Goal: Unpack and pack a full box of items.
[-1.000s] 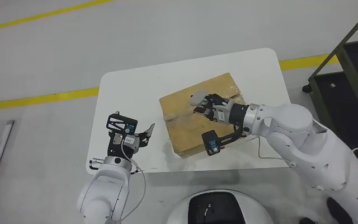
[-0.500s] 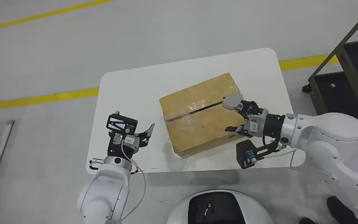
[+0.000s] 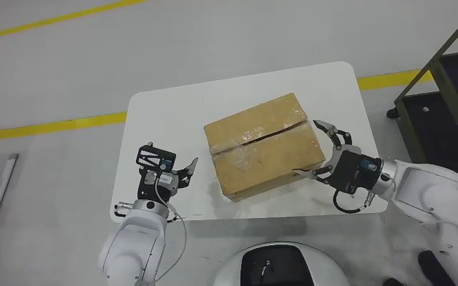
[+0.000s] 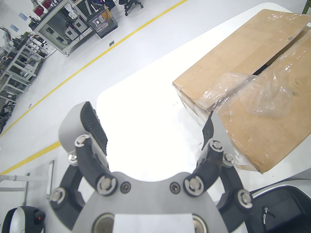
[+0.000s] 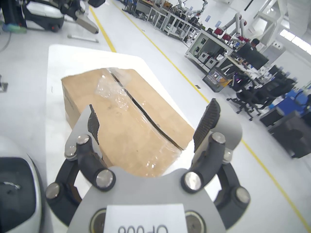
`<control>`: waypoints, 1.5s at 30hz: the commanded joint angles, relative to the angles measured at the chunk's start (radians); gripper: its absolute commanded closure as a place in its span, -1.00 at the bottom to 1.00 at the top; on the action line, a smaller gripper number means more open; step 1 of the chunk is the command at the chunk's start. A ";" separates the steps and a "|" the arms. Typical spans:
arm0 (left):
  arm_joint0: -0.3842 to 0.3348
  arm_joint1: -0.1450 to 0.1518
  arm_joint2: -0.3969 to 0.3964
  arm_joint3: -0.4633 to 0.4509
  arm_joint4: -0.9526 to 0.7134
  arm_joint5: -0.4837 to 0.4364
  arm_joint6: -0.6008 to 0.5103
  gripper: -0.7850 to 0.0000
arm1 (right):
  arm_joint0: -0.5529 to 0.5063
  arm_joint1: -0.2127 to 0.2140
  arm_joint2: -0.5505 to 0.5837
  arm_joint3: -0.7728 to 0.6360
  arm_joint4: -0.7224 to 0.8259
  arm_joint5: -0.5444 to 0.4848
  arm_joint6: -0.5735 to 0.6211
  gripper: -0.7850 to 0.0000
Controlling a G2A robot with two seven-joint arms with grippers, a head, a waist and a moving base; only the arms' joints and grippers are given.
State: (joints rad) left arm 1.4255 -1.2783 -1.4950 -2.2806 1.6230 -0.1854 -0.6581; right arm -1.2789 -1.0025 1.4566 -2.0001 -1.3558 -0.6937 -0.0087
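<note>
As the task calls it full, the box (image 3: 261,146) is probably rather heavy, so I judge it is better to open it where it lies and not to lift it. It lies closed on the white table (image 3: 164,114), whose top shows on every side of the box. The cardboard looks stiff at the walls, but the two top flaps will likely bend when they are pulled. The clear tape (image 4: 255,93) over the top is wrinkled and partly loose; it seems slippery and thin, a poor place for a firm hold. A dark seam (image 5: 145,115) runs along the top between the flaps, and a flap edge at this seam, near an end of the box, looks like the best place to take hold. The right gripper (image 3: 305,146) is at one short end of the box, its fingers spread wide and holding nothing, one fingertip close to the lower corner of that end. The left gripper (image 4: 148,110) is beside the opposite end of the box, a little apart from it, also spread open and empty. Compared with one second ago, the right gripper has drawn back from above the middle of the box top to beyond its end, and its fingers now stand wider. The box and the left gripper have not moved.
</note>
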 commanded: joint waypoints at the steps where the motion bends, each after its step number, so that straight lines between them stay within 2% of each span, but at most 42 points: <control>1: 0.000 0.000 0.000 0.000 0.000 0.000 0.000 -1.00 | 0.001 0.000 0.001 0.000 -0.008 -0.001 -0.012 -1.00; 9: 0.000 0.000 0.000 0.000 0.000 0.000 0.000 -1.00 | -0.003 0.000 -0.003 0.001 0.000 0.001 -0.013 -1.00; 13: 0.000 0.000 0.000 0.000 0.000 0.000 0.000 -1.00 | 0.026 -0.005 -0.033 0.051 0.124 -0.026 0.029 -1.00; 17: 0.000 0.000 0.000 0.000 0.000 0.000 0.000 -1.00 | 0.130 -0.009 -0.062 0.136 0.390 -0.064 0.182 -1.00; 22: 0.000 0.000 0.000 0.000 0.000 0.000 0.000 -1.00 | 0.313 -0.006 -0.140 0.242 0.748 -0.116 0.514 -1.00; 28: 0.000 0.000 0.000 0.000 0.000 0.000 0.000 -1.00 | 0.499 -0.010 -0.280 0.381 1.098 -0.101 0.820 -1.00; 30: 0.000 0.000 0.000 0.000 0.000 0.000 0.000 -1.00 | 0.546 -0.012 -0.308 0.411 1.111 -0.094 0.879 -1.00; 40: 0.000 0.000 0.000 0.000 0.000 0.000 0.000 -1.00 | 0.546 -0.012 -0.308 0.411 1.111 -0.094 0.879 -1.00; 45: 0.000 0.000 0.000 0.000 0.000 0.000 0.000 -1.00 | 0.546 -0.012 -0.313 0.436 1.099 -0.051 0.856 -1.00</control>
State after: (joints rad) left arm 1.4255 -1.2783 -1.4950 -2.2806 1.6230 -0.1854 -0.6581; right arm -0.7439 -1.0141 1.1486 -1.5754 -0.2652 -0.7490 0.8408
